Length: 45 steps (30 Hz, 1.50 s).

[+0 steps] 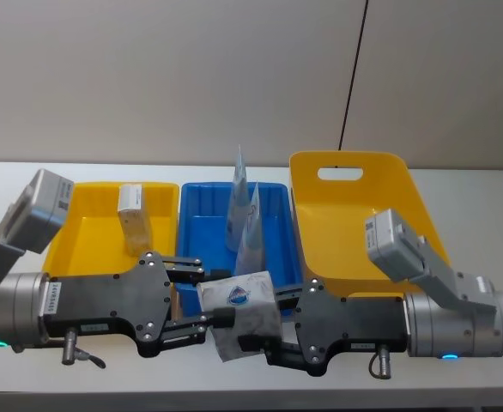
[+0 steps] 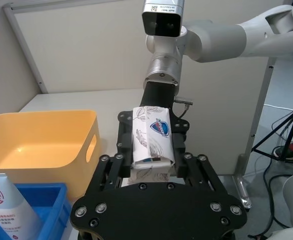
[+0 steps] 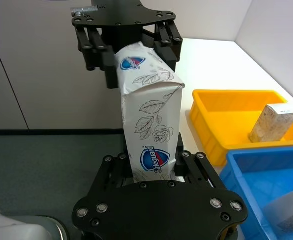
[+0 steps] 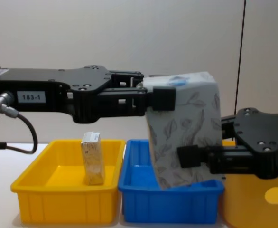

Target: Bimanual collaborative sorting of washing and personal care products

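Plain grey wall with a black cable (image 1: 354,69) running down it, white table (image 1: 475,184) below.

- **Nearest, 6 o'clock in the head view:** an off-white rectangular pack with grey leaf print and a blue mark (image 1: 243,313). It is off the table, in the air in front of the trays. Its long axis is near vertical and slightly tilted, blue-marked end up.
- **Left gripper** (image 1: 207,294): comes in from 9 o'clock, black fingers clamped on the pack's upper end.
- **Right gripper** (image 1: 267,324): comes in from 3 o'clock and sits lower, fingers clamped on the pack's lower part. Both hold the pack at once.
- **Behind, 12 o'clock of the pack:** a blue rectangular plastic tray (image 1: 200,227). Two pale-blue tapered squeeze tubes (image 1: 239,202) stand in it, long axes upright and narrow ends pointing up, one just in front of the other.
- **10 o'clock:** a yellow rectangular plastic tray (image 1: 84,240), just beside the blue one. A small off-white carton (image 1: 134,216) stands on end in it, long axis vertical.
- **2 o'clock:** a large yellow plastic basket with a handle hole (image 1: 389,172), just beside the blue tray.
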### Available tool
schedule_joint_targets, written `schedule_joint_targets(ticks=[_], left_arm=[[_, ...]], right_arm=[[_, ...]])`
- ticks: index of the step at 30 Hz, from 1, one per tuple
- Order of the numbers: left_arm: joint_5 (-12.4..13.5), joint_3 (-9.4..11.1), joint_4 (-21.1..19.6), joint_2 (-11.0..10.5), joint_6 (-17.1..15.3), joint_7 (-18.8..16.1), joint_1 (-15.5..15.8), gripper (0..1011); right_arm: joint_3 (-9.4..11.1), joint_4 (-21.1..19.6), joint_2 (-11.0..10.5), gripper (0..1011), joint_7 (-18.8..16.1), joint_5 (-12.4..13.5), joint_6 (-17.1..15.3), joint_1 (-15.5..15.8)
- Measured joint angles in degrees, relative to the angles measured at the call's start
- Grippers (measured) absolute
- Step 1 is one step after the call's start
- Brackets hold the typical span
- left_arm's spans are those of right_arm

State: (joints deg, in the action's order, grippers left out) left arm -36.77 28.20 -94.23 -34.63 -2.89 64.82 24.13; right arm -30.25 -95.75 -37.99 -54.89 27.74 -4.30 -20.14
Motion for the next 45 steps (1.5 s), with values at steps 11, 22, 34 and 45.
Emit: schedule_joint_targets(ticks=[11, 22, 34, 45], left_arm=[[0.0, 0.1, 0.0, 0.0, 0.0, 0.1, 0.0, 753], [-0.3, -0.2, -0.1, -0.2, 0.0, -0.2, -0.3, 1001], [-1.8, -2.9, -1.6, -1.2, 0.7, -4.7, -3.2, 1001], [-4.4, -6.8, -3.1, -2.7, 2.0, -9.3, -7.2, 1001]], right_arm=[[-0.3, -0.5, -0.3, 361, 0.0, 0.6, 0.1, 0.1], [-0.7, -1.1, -0.8, 361, 0.1, 0.9, 0.0, 0.3], [-0.2, -2.0, -2.1, 361, 2.3, 1.0, 0.5, 1.4], [1.7, -2.5, -3.3, 361, 7.0, 1.0, 0.8, 3.3]])
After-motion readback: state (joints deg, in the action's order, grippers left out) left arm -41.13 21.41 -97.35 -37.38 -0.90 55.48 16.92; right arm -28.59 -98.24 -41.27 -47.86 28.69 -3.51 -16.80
